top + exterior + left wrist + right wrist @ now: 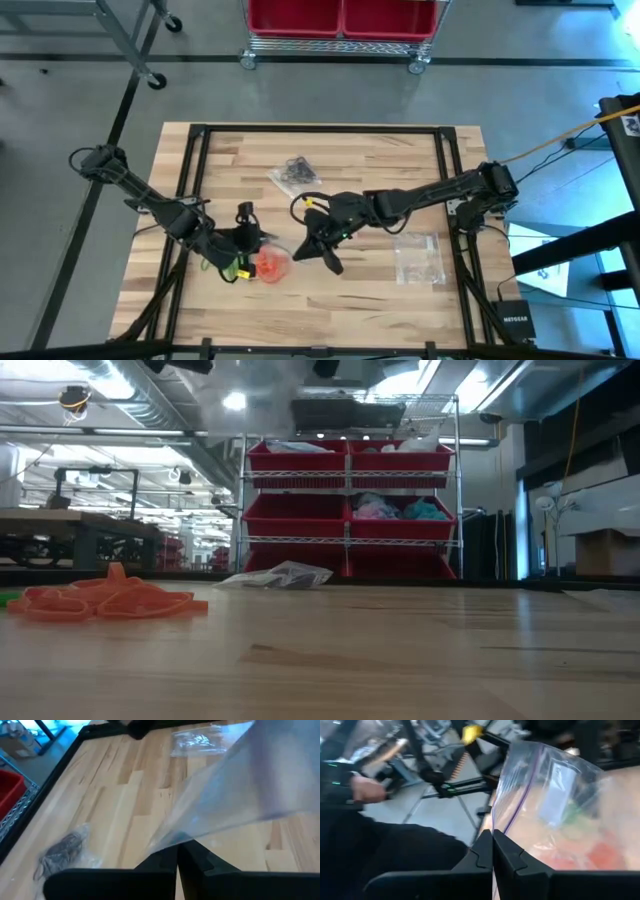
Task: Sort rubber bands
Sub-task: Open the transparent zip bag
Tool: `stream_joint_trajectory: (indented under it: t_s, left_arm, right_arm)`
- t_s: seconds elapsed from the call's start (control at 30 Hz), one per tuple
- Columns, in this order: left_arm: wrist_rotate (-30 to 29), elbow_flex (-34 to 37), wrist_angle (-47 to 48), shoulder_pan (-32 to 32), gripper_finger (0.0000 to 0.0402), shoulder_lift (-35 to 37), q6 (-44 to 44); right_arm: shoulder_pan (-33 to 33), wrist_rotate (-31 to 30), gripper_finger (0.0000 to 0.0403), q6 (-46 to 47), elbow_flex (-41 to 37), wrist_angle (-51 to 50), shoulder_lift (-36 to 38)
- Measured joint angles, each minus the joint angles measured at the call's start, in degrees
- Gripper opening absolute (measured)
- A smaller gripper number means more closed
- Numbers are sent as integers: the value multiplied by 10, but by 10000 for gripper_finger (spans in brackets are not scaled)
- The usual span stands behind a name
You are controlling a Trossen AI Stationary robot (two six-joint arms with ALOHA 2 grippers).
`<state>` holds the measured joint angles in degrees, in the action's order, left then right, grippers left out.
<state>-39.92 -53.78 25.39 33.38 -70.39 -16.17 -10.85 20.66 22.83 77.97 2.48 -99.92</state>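
Broadly, the wooden worktop (330, 280) carries everything, with the two arms meeting near its middle-left. The left gripper (177, 865) has its jaws clenched on the edge of a clear bag (240, 795); the right gripper (492, 852) has its jaws pinched on the zip edge of what is probably the same bag (545, 800), so the bag hangs stretched between them over the worktop.

Two more clear bags lie flat: one with black bands (293, 175) toward the far side, one (415, 258) near the right arm.

The rubber bands being sorted sit between the grippers: an orange-red heap (272, 264) on the wood, which the low view shows as loose loops (105, 600), with green bands (236, 268) just beside it under the left arm.

The risk, as I judge it, lies in the two-sided pinch on thin film. If either arm pulls away too hard, the film could slip out of the jaws or tear, and the bag mouth would collapse. A sagging bag could also drag across the orange heap and scatter loops into the green ones.
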Motion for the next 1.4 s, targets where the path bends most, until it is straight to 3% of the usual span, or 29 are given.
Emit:
stream_joint_trajectory:
  t_s: [0.2,0.43,0.63,0.9,1.23,1.4]
  left_arm:
    - [1,0,42,-1,9,1,-52]
    - [4,0,147,0,72,1,-198]
    - [3,0,172,1,112,1,-211]
    - [-4,0,171,-7,117,1,-199]
    - [-5,0,71,-29,142,0,-151]
    - [-6,0,31,-46,149,-14,-117]
  right_arm:
    - [0,-102,0,-38,0,-93,-1]
    - [0,-283,0,-84,0,-207,-12]
    - [-17,-400,0,-130,0,-215,-57]
    - [-22,-355,10,-88,-1,-195,-137]
    - [-23,-296,140,-76,-1,-203,-121]
    - [-31,-281,168,-68,0,-232,-79]
